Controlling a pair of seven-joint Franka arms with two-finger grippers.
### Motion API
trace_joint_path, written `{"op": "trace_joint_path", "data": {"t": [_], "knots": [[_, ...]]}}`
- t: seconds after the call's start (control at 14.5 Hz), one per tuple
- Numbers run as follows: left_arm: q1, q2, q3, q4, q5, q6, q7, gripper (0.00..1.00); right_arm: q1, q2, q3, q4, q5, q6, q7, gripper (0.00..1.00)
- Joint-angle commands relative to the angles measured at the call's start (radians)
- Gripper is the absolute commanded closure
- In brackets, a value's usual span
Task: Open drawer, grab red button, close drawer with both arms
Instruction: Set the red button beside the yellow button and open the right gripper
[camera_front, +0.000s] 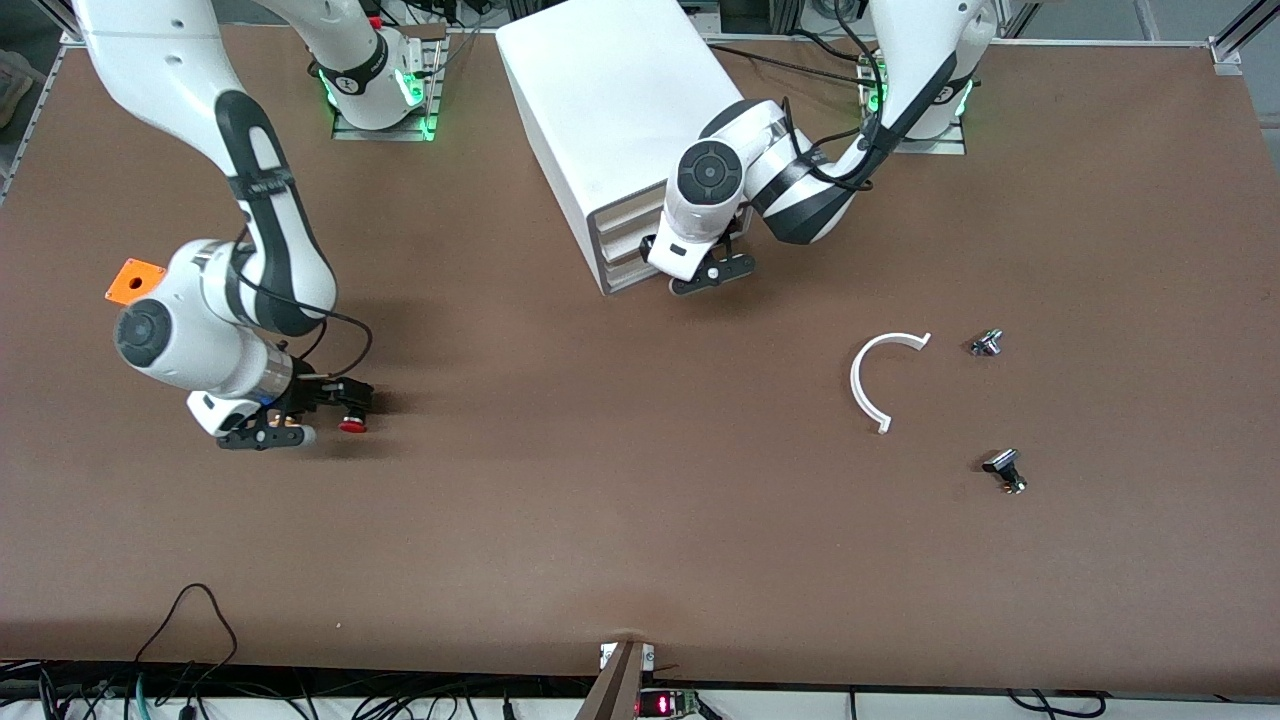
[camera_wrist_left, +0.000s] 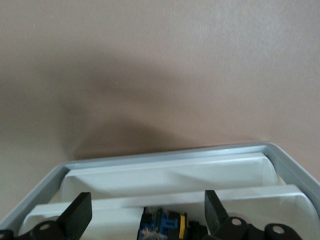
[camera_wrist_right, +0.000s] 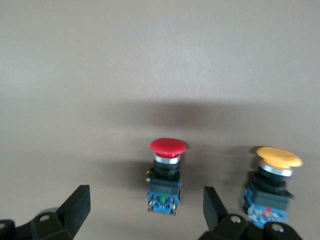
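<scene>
The button, with a red mushroom cap and a black-and-blue body, lies on the brown table below the fingers of my open right gripper, touching neither. In the front view the button is at the right arm's end of the table, just off the right gripper. My left gripper is open at the front of the white cabinet. In the left wrist view the left gripper straddles the white slats, and a blue, black and yellow part shows between its fingers. I cannot tell which slat is the drawer's.
A like button with an orange-yellow cap lies beside the red one. An orange square plate lies by the right arm. A white curved strip and two small metal parts lie toward the left arm's end.
</scene>
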Motion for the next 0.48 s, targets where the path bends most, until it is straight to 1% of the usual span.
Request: {"op": "trace_joint_path", "data": {"t": [0.0, 0.14, 0.21, 0.28, 0.41], "knots": [[0.003, -0.013, -0.014, -0.016, -0.046, -0.014, -0.002, 0.01, 0.01, -0.095, -0.01, -0.012, -0.067, -0.052, -0.01, 0.0], [0.006, -0.013, -0.014, -0.008, -0.046, -0.031, 0.01, 0.01, 0.019, -0.142, -0.008, -0.009, -0.149, -0.085, 0.043, 0.0], [0.014, -0.014, -0.012, -0.003, -0.046, -0.036, 0.01, 0.01, 0.036, -0.165, -0.007, 0.006, -0.209, -0.111, 0.074, 0.0], [0.02, -0.024, -0.012, 0.0, -0.043, -0.051, 0.016, 0.01, 0.052, -0.179, -0.007, 0.035, -0.263, -0.167, 0.112, 0.0], [0.055, -0.056, 0.0, 0.047, -0.029, -0.126, 0.105, 0.01, 0.056, -0.202, -0.002, 0.118, -0.28, -0.287, 0.166, 0.0]]}}
